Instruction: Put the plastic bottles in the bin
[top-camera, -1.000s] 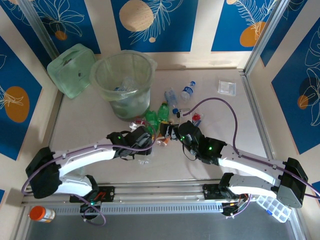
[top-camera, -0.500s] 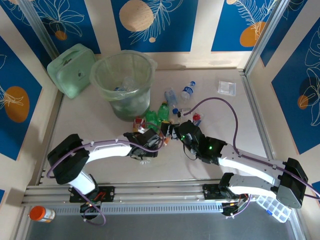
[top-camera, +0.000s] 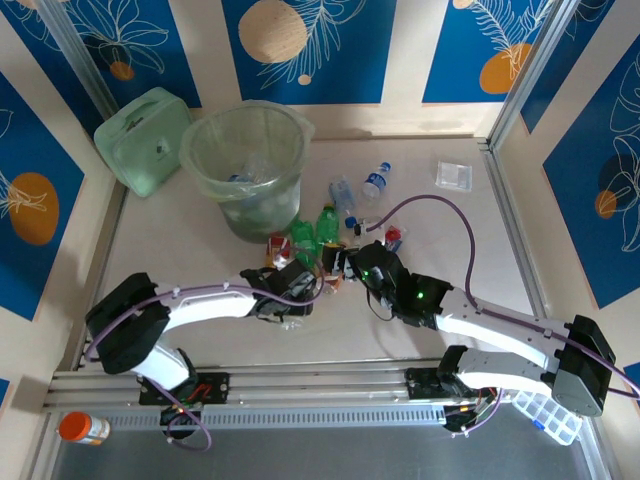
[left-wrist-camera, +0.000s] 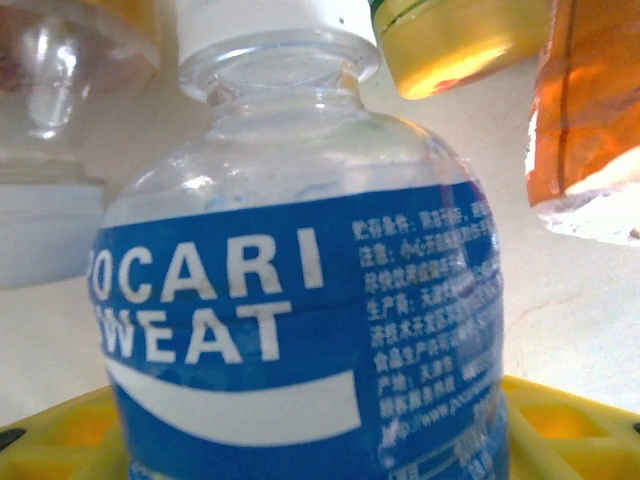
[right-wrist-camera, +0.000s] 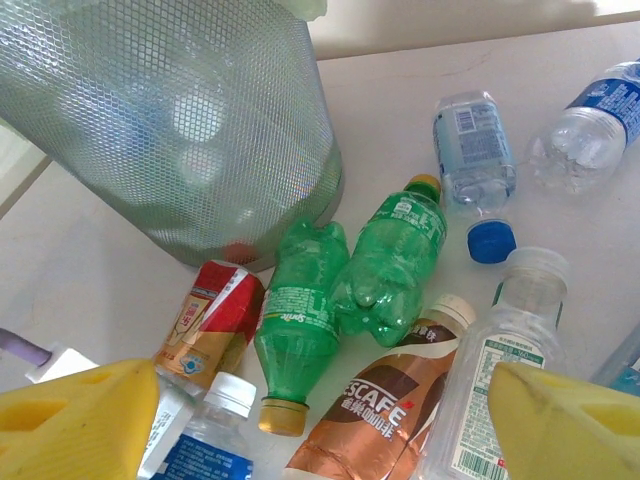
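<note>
On my feed: beige table (top-camera: 170, 250), blue leafy walls (top-camera: 320, 70); right gripper (right-wrist-camera: 315, 425) gapes, left gripper (left-wrist-camera: 315, 445) straddles a bottle (left-wrist-camera: 300, 300), clamped or not I cannot tell

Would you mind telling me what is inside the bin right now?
A few clear bottles lie in the bin; its cloudy wall hides how many.

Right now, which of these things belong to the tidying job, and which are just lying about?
Part of the job: bin; green bottles; Pocari Sweat bottle; coffee bottle; blue-label bottle.
Lying about: green box; clear tray; orange jar; compartment case.
</note>
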